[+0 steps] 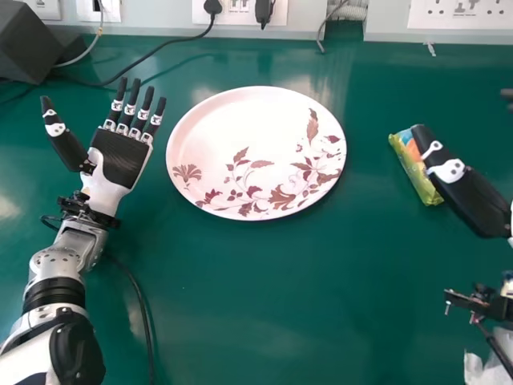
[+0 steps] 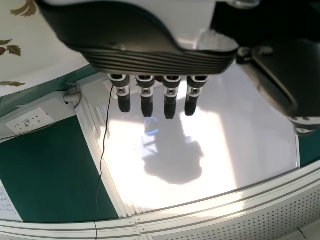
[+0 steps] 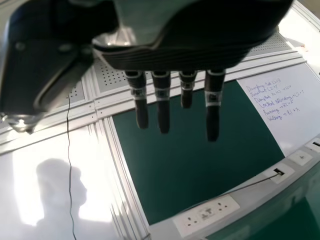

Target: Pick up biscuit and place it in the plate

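Note:
The biscuit, in a yellow-green wrapper, lies on the green table at the right in the head view. My right hand comes in from the right edge there, its thumb overlapping the wrapper's upper part; whether they touch I cannot tell. In the right wrist view the fingers of my right hand are straight. The white plate with brown leaf patterns stands in the middle of the table, left of the biscuit. To its left is my left hand, palm up and fingers straight, also seen in the left wrist view as the left hand.
Sockets and black cables run along the table's back edge. A dark box sits at the back left corner. Another cable lies beside my left forearm.

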